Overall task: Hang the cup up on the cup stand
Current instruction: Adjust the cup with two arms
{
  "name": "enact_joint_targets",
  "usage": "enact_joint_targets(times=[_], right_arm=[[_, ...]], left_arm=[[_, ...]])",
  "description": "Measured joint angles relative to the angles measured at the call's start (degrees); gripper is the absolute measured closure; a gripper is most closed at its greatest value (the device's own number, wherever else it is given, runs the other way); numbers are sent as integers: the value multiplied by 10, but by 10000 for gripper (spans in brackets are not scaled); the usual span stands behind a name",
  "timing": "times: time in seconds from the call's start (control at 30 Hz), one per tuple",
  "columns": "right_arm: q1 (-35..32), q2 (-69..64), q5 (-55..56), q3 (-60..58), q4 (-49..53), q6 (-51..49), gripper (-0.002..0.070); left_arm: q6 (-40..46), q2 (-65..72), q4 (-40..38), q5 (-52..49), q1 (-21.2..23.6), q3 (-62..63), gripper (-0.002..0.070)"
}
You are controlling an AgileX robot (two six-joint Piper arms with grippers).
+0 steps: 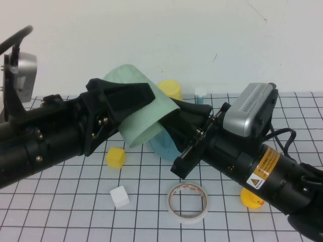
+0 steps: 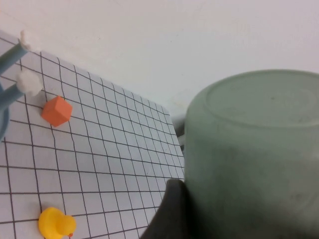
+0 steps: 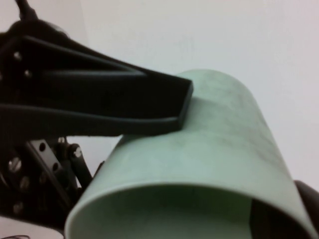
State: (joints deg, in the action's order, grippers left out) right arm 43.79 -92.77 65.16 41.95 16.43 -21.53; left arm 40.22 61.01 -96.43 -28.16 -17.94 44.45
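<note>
The pale mint-green cup point(image 1: 146, 118) hangs tilted above the table's middle, its mouth turned down towards my right arm. My left gripper point(image 1: 144, 108) spans its body from the left, with wide black fingers point(image 3: 124, 99) lying on its wall. My right gripper point(image 1: 169, 125) comes from the right and is shut on the rim, one finger inside the cup point(image 3: 219, 149) and one outside. The cup point(image 2: 254, 149) fills the lower right of the left wrist view, base foremost. The blue cup stand point(image 1: 164, 147) sits on the table just behind and below the cup, mostly hidden; one white-knobbed peg point(image 1: 201, 93) shows.
A yellow cup point(image 1: 170, 89) stands behind the green one. On the grid mat lie a yellow cube point(image 1: 115, 157), a white cube point(image 1: 119, 196), a tape roll point(image 1: 188, 202), a yellow duck point(image 1: 251, 198) and an orange cube point(image 2: 56, 110).
</note>
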Motion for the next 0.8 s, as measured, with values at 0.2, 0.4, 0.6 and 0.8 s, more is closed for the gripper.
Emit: enact_joint_targets(times=[0.2,0.4,0.6,0.8], right_arm=[[-1,0,-39,0,-10,3,647],[-1,0,-94,0,-16,39,644],[-1,0,-112,0,-17,52,643],[8,2,-106,-1,47,41,650]], left_arm=[[2,26,-7,9,-1,3,46],[-5,52,-5,22,-4,3,48],[-59,67,0,23,-5,4,63],[-47,75,-6,77,2,13,5]])
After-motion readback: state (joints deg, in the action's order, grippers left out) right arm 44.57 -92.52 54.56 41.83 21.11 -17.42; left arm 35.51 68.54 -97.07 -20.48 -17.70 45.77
